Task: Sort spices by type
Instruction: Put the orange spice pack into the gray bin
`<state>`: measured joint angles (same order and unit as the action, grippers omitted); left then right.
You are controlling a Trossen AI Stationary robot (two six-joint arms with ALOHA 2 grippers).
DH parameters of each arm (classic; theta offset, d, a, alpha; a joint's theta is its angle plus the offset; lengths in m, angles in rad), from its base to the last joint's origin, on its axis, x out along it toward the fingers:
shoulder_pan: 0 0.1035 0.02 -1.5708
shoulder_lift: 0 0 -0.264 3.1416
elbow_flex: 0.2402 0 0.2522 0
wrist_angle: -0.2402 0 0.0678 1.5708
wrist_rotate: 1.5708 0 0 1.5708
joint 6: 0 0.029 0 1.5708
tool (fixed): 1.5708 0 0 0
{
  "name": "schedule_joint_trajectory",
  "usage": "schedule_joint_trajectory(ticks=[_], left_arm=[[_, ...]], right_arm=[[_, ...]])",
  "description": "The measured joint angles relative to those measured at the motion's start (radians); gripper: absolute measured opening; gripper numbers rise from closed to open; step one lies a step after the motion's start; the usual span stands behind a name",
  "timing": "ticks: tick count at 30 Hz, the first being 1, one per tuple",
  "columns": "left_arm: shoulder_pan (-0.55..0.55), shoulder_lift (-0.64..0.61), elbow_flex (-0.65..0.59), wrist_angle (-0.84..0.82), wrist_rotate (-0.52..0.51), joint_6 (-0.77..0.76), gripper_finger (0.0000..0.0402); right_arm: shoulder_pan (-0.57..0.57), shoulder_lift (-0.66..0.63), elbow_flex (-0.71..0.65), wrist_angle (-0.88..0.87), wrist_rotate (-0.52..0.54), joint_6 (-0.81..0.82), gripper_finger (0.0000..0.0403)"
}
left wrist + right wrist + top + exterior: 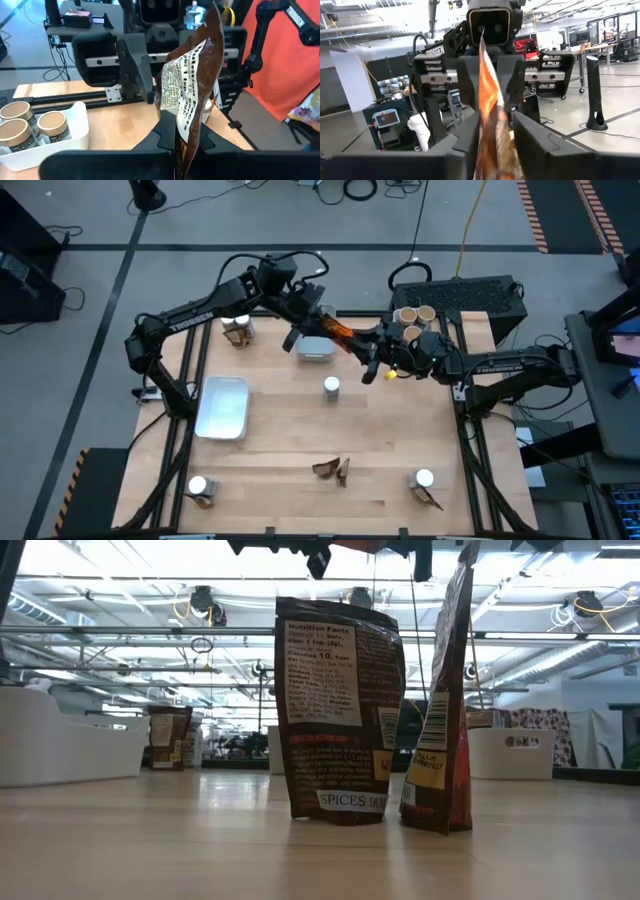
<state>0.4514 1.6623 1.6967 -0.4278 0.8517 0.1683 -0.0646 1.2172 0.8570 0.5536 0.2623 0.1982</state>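
A brown-and-orange packet (335, 332) is clamped by the left gripper (322, 323) above the table, while the right gripper (375, 352) is slightly parted around it.

Bright, even overhead light — ceiling strips (300, 585) blow out white in the low view. Soft faint shadows on the table (300, 430); wrist views' near fingers blur.
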Motion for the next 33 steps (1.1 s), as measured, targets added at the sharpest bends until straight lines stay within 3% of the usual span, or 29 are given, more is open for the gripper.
schedule_joint_trajectory(ticks=[8,14,18,23,26,33], left_arm=[[0.034,-0.008,0.008,-0.019,-0.060,-0.005,0.0012],[0.150,-0.037,0.008,-0.064,-0.085,0.003,0.0012],[0.234,-0.040,0.009,-0.129,-0.121,0.059,0.0012],[0.293,-0.023,0.009,-0.278,-0.413,0.285,0.0012],[0.310,0.023,0.009,-0.322,-0.521,0.404,0.0012],[0.345,0.183,0.008,-0.368,-0.508,0.422,0.0011]], right_arm=[[-0.027,-0.042,0.000,-0.074,0.051,-0.027,0.0213],[-0.028,-0.152,0.000,-0.217,0.134,-0.076,0.0263],[-0.028,-0.219,0.000,-0.291,0.139,-0.079,0.0271],[-0.030,-0.250,0.000,-0.330,0.171,-0.046,0.0265],[-0.044,-0.251,0.000,-0.355,0.185,-0.029,0.0264],[-0.103,-0.241,0.000,-0.381,0.180,0.004,0.0263]])
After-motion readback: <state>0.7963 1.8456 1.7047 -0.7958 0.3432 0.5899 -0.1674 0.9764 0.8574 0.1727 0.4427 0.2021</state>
